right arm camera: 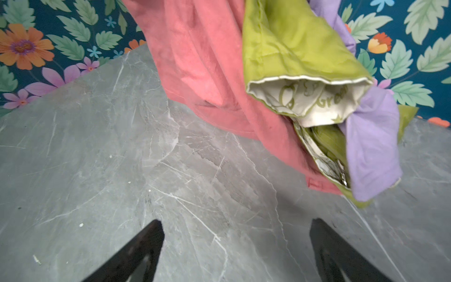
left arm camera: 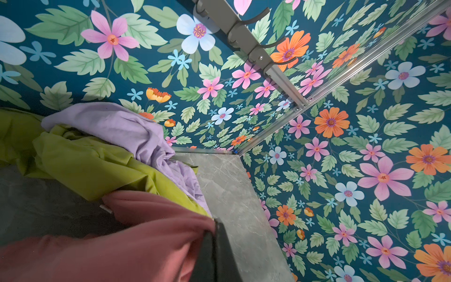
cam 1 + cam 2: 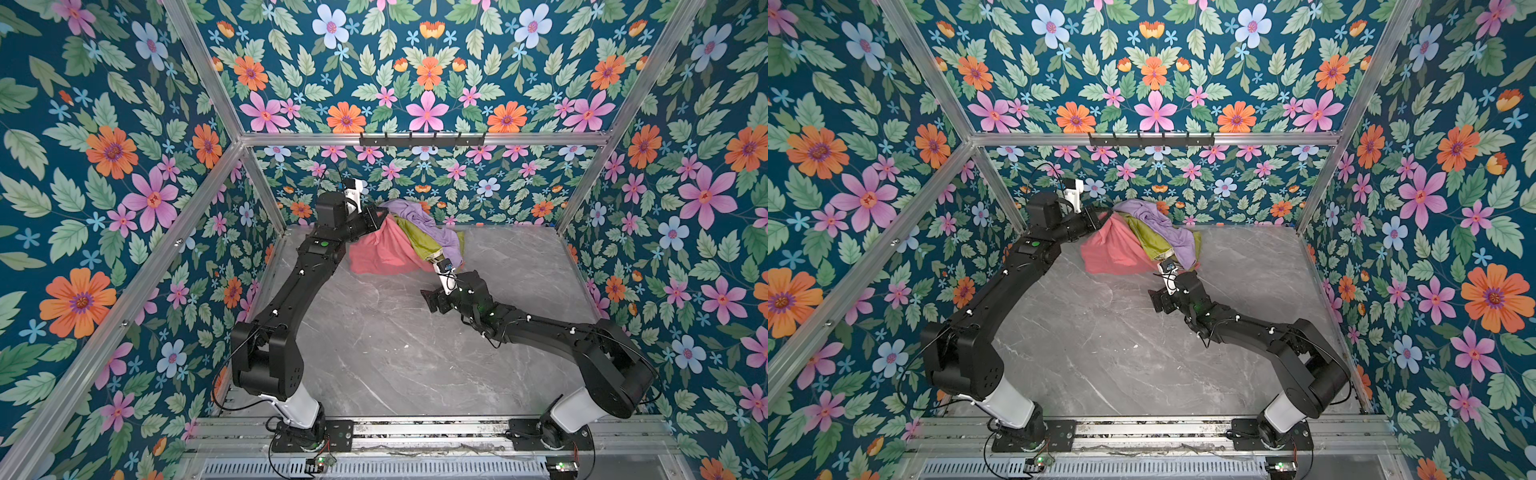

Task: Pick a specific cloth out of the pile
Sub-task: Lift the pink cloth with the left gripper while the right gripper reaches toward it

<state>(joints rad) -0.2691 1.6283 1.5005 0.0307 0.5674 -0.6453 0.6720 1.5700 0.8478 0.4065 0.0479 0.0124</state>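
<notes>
The salmon-pink cloth (image 3: pixel 376 255) hangs from my left gripper (image 3: pixel 375 217), which is raised near the back wall and shut on its upper edge. In the left wrist view the pink fabric (image 2: pixel 146 234) is bunched at the shut gripper (image 2: pixel 216 223). Draped against the pink cloth are the rest of the pile, an olive-green cloth (image 3: pixel 415 241) and a lilac cloth (image 3: pixel 428 226), their lower ends reaching the table. My right gripper (image 3: pixel 429 300) is low over the table just in front of the pile. It is open and empty (image 1: pixel 236 223), apart from the cloths.
The grey marble table (image 3: pixel 395 353) is walled by floral panels on three sides. A black hook rail (image 3: pixel 422 139) runs along the back frame. The olive-green cloth shows a white printed lining (image 1: pixel 305 102) in the right wrist view.
</notes>
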